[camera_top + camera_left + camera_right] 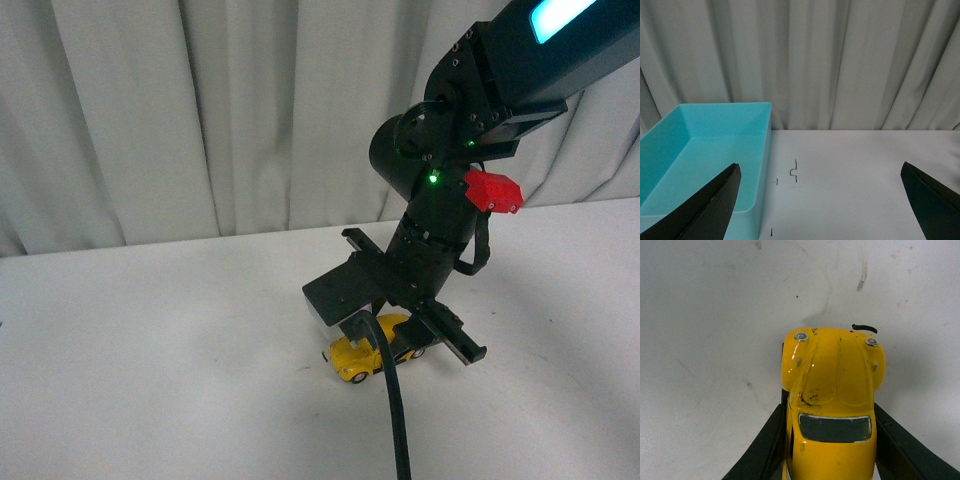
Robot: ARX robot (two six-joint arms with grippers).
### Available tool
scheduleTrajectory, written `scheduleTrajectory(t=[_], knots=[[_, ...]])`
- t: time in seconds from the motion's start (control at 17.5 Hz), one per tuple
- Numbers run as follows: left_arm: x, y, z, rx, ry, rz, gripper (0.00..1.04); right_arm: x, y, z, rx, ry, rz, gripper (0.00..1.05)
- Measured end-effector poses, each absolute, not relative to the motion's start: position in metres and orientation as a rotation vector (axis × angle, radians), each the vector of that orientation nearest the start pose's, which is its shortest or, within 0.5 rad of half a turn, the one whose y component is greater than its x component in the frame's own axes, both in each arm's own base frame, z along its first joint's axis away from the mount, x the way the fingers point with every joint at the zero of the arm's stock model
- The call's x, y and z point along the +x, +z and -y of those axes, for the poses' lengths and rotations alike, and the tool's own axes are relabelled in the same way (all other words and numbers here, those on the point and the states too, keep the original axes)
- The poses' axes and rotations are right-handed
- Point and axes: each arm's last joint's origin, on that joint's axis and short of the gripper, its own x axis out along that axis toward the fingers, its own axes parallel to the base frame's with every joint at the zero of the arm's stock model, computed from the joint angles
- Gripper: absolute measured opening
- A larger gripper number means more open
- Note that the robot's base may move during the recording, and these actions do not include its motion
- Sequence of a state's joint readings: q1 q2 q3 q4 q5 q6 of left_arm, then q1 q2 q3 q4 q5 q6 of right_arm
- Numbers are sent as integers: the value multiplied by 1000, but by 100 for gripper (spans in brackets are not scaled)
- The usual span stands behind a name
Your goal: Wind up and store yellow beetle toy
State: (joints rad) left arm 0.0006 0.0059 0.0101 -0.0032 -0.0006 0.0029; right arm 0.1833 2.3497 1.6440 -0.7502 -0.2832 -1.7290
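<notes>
Gripping the yellow beetle toy (832,390) by its two flanks, the right end effector (829,410) has its black fingers (765,450) closed against the doors, and the bonnet of the car sticks out ahead of them. In the front view this end effector (385,350) reaches down from the right arm, and the toy (355,362) stands with its wheels on the white surface (150,350), a little right of the middle. A black cable (395,420) hangs over the car.

The left end effector (820,167) is spread wide and holds nothing; its dark fingers (715,210) are seen at both sides of the left wrist view. Beyond them a turquoise plastic bin (752,150) stands on the surface (855,165), with a few small black pen marks (794,172) just beside it.

Close to the toy the surface (705,340) shows grey scuffs (861,277) and faint scratches. Behind the surface a pale grey pleated curtain (200,120) closes the whole back of the room.
</notes>
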Motion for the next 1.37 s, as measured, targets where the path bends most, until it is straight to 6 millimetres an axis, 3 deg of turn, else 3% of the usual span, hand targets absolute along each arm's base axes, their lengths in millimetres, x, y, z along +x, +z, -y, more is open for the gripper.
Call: scheduleTrajectory(t=[0.69, 1.37], knots=[[97, 166, 0, 3, 1, 1, 98, 438, 79, -89, -1113, 1400, -797, 41], [97, 166, 0, 3, 1, 1, 98, 431, 76, -61, -1100, 1387, -747, 41]])
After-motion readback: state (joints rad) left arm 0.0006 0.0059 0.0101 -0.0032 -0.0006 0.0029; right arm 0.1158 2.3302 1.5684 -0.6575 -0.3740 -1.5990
